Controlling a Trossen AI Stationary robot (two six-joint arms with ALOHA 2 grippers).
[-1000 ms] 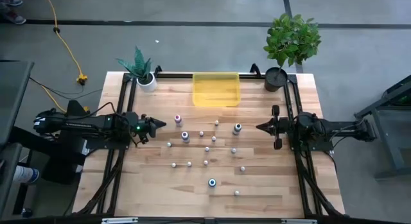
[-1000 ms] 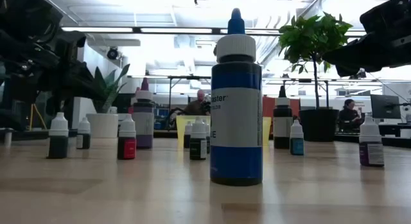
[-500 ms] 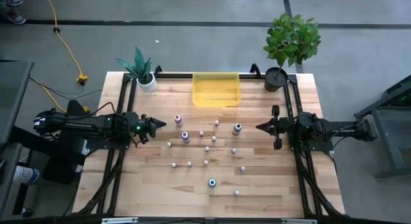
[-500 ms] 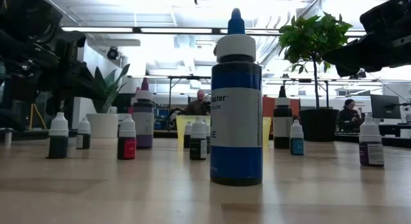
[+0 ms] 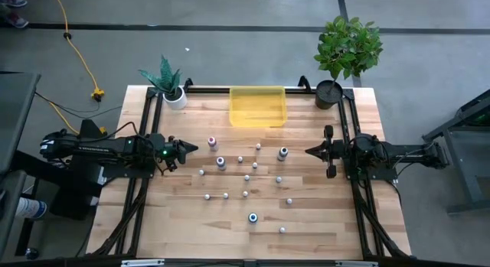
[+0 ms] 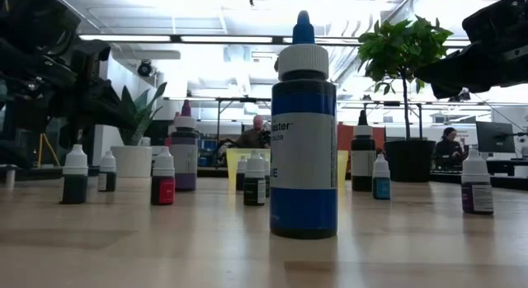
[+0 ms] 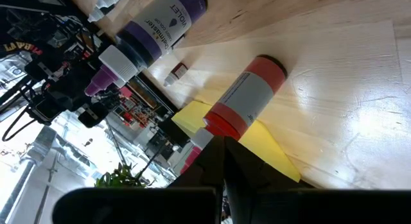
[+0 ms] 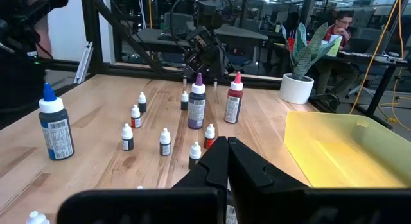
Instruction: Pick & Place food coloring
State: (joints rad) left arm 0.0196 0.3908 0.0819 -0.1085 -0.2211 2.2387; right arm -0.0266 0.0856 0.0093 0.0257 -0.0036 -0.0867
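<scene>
While both arms wait at the sides, you have nothing picked up yet: the food coloring [image 5: 246, 177] stands scattered upright across the middle of the wooden surface [image 5: 184, 229], with the yellow tray [image 5: 258, 105] at the top centre of the high view, empty as far as that view shows. Your left hand [image 5: 190, 148] sits at the left of the frame, its fingers drawn together to a point and gripping nothing, and nearest it is the pink-capped bottle [image 5: 212, 142], with the purple-capped bottle [image 5: 220, 162] just below. Your right hand [image 5: 311, 151] mirrors it at the right of the frame, likewise pinched closed and empty, near the dark-capped bottle [image 5: 282, 153]. The task looks to be at its very start (the approach to a first bottle). For the next move, I judge you should spread the fingers of one hand, bring it over the closest bottle, and come down squarely so its neighbours are not knocked; these bottles are narrow and would likely tip if nudged from the side.
</scene>
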